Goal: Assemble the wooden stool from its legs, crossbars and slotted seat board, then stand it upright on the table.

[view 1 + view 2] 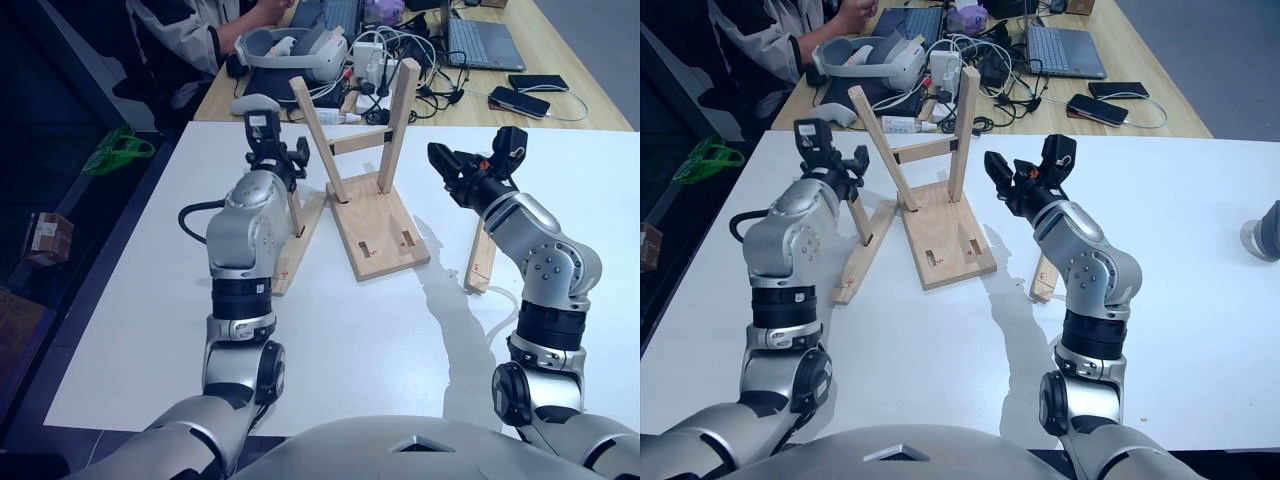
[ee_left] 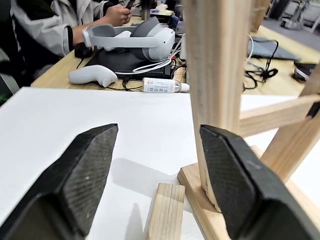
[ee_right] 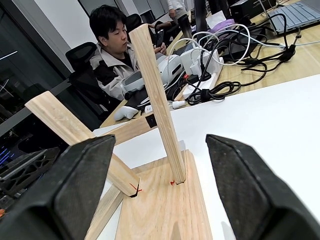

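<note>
Left eye view: seat board (image 1: 380,235) lies flat on the white table (image 1: 130,300), mid-scene, slotted face up. Two legs are plugged in at its far end: slanted leg (image 1: 318,135) tips to the left, straight leg (image 1: 398,120) stands nearly upright, w/ a crossbar (image 1: 357,140) joining them about halfway up. Near slots (image 1: 407,238) on the board have nothing in them.

L arm: elbow bent, forearm rising from the near table edge toward the slanted leg. It passes over a loose wood piece (image 1: 305,240) lying on the table just beside the board's left edge, partly hidden by the arm. L gripper (image 1: 280,152) sits just left of the slanted leg, at approx crossbar height. Left wrist view: fingers (image 2: 85,175) spread wide, gripping nothing. The slanted leg stands close by one pad; can't tell if they touch.

R arm: elbow bent and lifted off the table, forearm angled inward toward the straight leg. R gripper (image 1: 1005,165) hangs in the air just right of that leg, apart from it. Right wrist view: fingers (image 3: 250,190) wide apart, nothing held, w/ both legs and the board visible beyond the gap.

Second loose wood piece (image 1: 480,262) lies flat on the table under the R forearm, near the board's right edge, not touching it.
</note>
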Robot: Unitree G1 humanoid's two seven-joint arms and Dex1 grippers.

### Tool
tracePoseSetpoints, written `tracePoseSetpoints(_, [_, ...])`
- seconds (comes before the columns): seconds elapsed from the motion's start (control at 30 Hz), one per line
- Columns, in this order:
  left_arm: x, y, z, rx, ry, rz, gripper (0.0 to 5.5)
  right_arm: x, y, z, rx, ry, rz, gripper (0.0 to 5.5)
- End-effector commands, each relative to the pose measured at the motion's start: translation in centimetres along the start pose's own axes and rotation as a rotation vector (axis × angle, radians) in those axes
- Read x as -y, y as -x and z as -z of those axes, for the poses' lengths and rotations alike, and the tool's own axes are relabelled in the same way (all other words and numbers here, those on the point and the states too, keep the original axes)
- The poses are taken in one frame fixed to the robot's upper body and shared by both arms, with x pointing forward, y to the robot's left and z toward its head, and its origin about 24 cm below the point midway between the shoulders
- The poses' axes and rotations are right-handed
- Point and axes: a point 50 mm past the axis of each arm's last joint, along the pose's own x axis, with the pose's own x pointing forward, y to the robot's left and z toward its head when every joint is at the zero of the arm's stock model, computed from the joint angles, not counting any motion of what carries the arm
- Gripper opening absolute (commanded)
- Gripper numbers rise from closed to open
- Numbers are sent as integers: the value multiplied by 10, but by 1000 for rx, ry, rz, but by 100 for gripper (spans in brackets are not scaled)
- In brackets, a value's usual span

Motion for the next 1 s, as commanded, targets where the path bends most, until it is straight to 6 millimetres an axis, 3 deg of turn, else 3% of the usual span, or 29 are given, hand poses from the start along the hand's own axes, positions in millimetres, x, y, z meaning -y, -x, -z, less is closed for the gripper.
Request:
tracePoseSetpoints(0.03, [-6,2,25,-108,-78,-6,302,0,-1,-1,-8,14,-1,338])
tracePoseSetpoints(0.3, [-7,1,24,-107,-50,-6,302,0,0,0,-13,16,2,338])
tracePoseSetpoints(0.73, [-6,-10,-76,193,36,4,302,1,0,0,-8,13,7,338])
tracePoseSetpoints(0.83, [-3,-12,-76,189,27,15,302,0,-1,0,-9,13,5,338])
tracePoseSetpoints(1.0, [-2,-14,-57,142,9,17,302,1,0,0,-9,15,7,338])
